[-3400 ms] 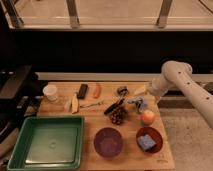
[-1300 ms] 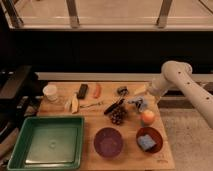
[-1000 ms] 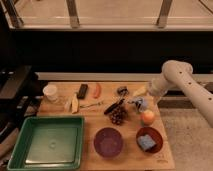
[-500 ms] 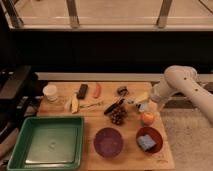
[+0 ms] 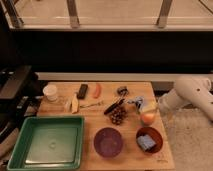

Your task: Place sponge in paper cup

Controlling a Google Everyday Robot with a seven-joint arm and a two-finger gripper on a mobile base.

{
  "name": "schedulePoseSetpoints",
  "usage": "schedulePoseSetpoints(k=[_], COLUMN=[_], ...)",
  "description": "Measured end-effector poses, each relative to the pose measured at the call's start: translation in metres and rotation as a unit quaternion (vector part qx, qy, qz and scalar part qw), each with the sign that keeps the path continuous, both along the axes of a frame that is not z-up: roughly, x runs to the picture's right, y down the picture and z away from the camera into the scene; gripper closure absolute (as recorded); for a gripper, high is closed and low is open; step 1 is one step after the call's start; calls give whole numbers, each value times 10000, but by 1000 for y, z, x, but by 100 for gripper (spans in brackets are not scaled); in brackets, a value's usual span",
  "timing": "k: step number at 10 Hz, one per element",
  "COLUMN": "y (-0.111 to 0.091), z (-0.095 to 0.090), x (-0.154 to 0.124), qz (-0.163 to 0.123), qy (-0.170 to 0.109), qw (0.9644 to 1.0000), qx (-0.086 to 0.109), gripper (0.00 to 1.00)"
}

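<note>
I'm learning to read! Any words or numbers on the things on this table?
None can be read.
The small white paper cup: no print shows.
A tiny dark mark at the front right corner of the wooden table: too blurred to read.
The gripper, at the table's right edge: no label shows.

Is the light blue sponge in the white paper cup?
No: sponge lies in the reddish-orange bowl, cup stands far left, gripper at the wooden table's right edge.

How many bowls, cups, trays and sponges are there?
Bowls: 2, purple bowl and orange bowl
Cups: 1, paper cup
Trays: 1, green tray
Sponges: 1, sponge
Total: 5
The gripper hangs at the table's right edge.
</note>
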State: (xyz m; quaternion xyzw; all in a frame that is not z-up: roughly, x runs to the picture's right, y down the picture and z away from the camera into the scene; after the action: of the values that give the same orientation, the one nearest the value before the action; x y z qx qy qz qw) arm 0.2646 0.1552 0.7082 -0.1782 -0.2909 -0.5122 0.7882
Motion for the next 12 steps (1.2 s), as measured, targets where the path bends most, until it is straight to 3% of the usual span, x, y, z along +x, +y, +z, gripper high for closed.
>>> schedulePoseSetpoints(k=[3,8,12], y=[16,16,46], z=[-9,-8,-4], x=[-13,-14,-51], qz=[-158,-174,-552], qy=[-197,-227,-634], qw=[9992,9992,9948], qx=[-298,-284,-574], gripper=[20,20,20])
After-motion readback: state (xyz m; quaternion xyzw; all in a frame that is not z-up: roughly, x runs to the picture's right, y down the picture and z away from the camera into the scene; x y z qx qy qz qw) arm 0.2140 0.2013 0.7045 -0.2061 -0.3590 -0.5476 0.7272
